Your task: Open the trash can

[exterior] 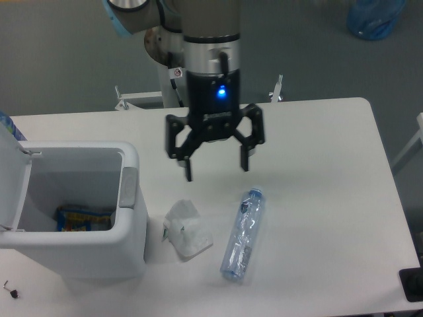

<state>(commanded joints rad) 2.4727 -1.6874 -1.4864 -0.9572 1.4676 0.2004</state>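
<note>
My gripper (215, 168) hangs released above the middle of the table (317, 165), its 2 black fingers (187, 165) spread and grasping nothing. The trash can (99, 254) sits at the table's front-left corner, to the left of my fingers and well apart from them, its long axis running left to right. Its smooth white plastic lid (13, 175) stands upright at the far left, so I judge it open; the grey tab (128, 187) faces me. A crumpled white wrapper (187, 229) and a clear plastic bottle (242, 234) lie near the front edge.

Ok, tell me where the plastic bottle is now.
The plastic bottle lies on the table, right of the crumpled wrapper, below the open gripper.
</note>
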